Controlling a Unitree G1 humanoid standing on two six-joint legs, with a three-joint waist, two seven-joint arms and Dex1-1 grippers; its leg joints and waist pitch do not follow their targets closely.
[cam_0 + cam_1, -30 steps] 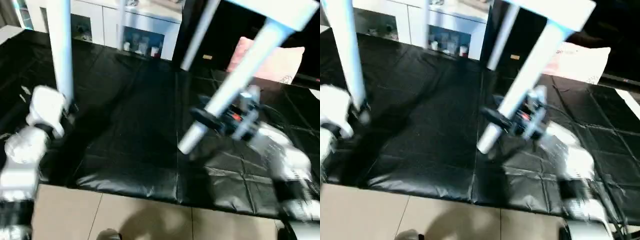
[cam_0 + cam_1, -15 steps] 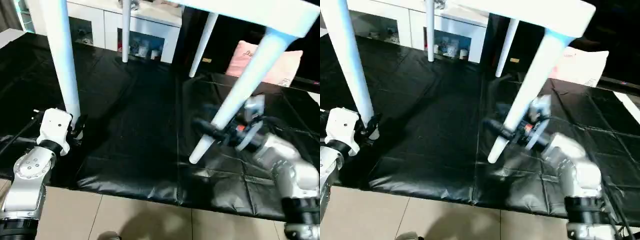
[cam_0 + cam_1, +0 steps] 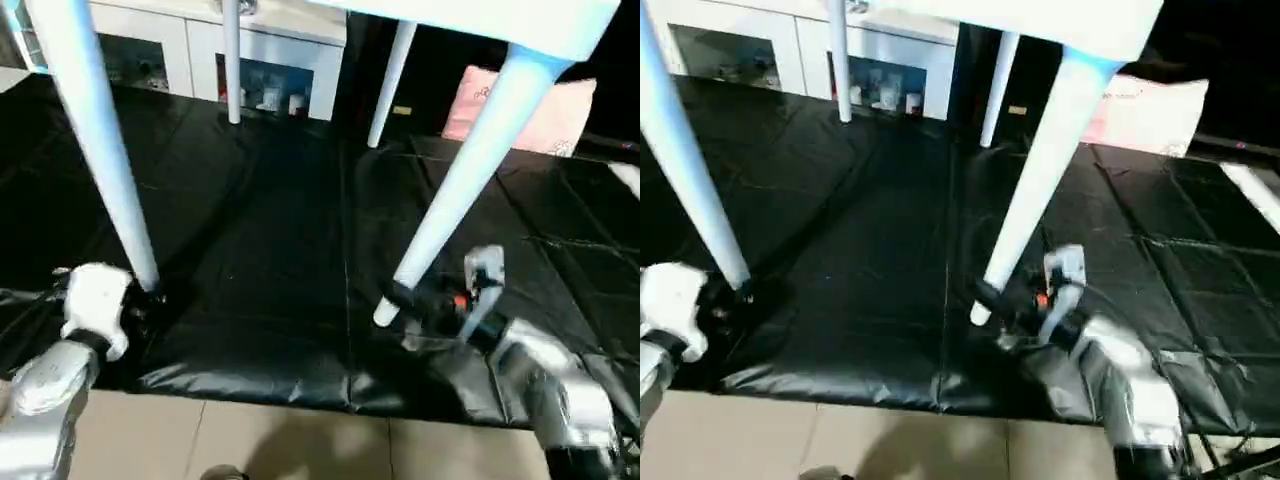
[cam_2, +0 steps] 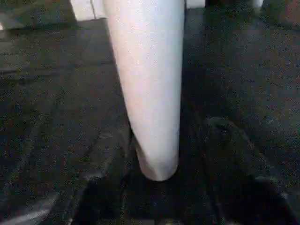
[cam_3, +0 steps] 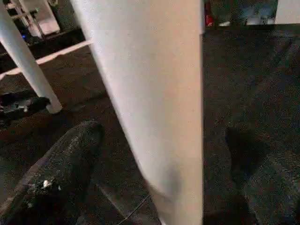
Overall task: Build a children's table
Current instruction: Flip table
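Down on the black mat, the children's table is standing upright on all four white legs. Two far legs are resting near the white cabinet, and a pink pillow is lying behind on the right.

The left end effector is sitting low at the foot of the near left leg. Its wrist view is looking right at that leg's round tip, which is touching the mat. Its fingers are standing about half open, but I cannot tell whether they are squeezing the leg.

The right end effector is sitting at the foot of the near right leg. Its two black fingers are standing wide apart, one on each side of the leg, with gaps showing. So it is around the leg and not gripping it.

My guess is that both arms are staying low by the feet so the table comes down softly and is not tipping. The legs are slanting outward a little, which is helping the table stand steady.

The building job is looking almost done, since every leg is sitting in its corner. The arms probably only need to pull away slowly without bumping the legs.
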